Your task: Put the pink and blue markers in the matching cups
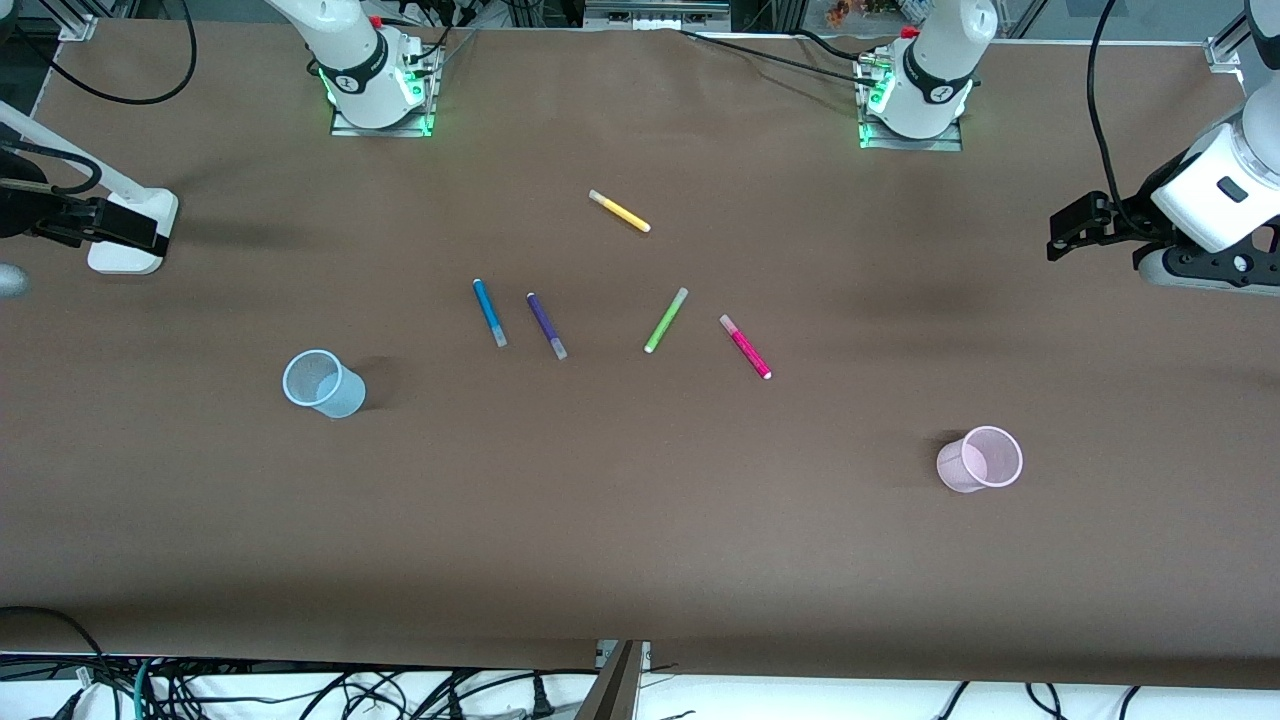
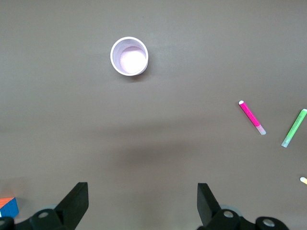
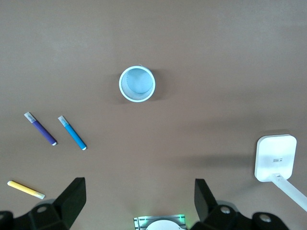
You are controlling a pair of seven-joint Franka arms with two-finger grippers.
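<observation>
5 markers (image 1: 745, 346) on table, both grippers (image 2: 141, 203) spread, raised well apart from them.

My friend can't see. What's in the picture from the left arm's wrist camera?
A small pink cup stands upright and empty on a brown table. Apart from it lie a pink marker and, beside that, a green marker. The left hand hangs above the table, open and holding nothing.

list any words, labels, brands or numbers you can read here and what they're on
None can be read.
Blue marker, pink marker, blue cup, pink cup: no print shows.
Round marks on the arm bases: too small to read.
White device: small marking, illegible.
</observation>
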